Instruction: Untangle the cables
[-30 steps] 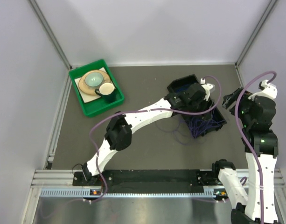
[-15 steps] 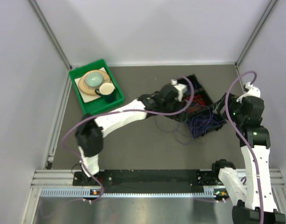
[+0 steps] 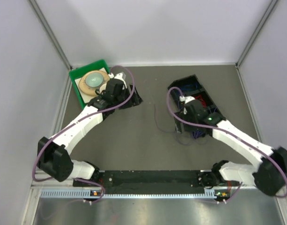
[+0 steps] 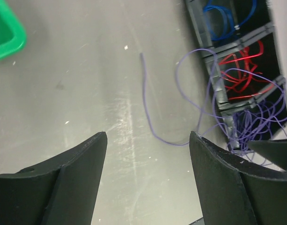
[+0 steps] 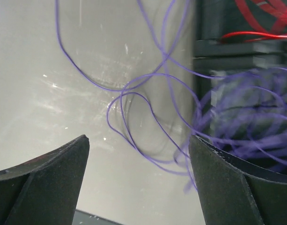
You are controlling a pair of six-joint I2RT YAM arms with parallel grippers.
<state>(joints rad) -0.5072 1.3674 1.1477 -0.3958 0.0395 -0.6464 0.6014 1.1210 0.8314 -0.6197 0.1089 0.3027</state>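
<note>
Purple thin wire loops point(image 5: 109, 112) overlap beside the black divided box point(image 3: 183, 82), so the released right hand point(image 5: 138, 140), like the released left hand point(image 4: 148, 138), may catch several and tighten them.

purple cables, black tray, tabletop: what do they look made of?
Purple cables: thin wire in smooth plastic insulation, probably; they hold springy loose loops. Black tray: likely moulded matte plastic, with thin divider walls. Tabletop: hard smooth grey sheet, laminate or metal unclear; glare and fine scratches show.
</note>
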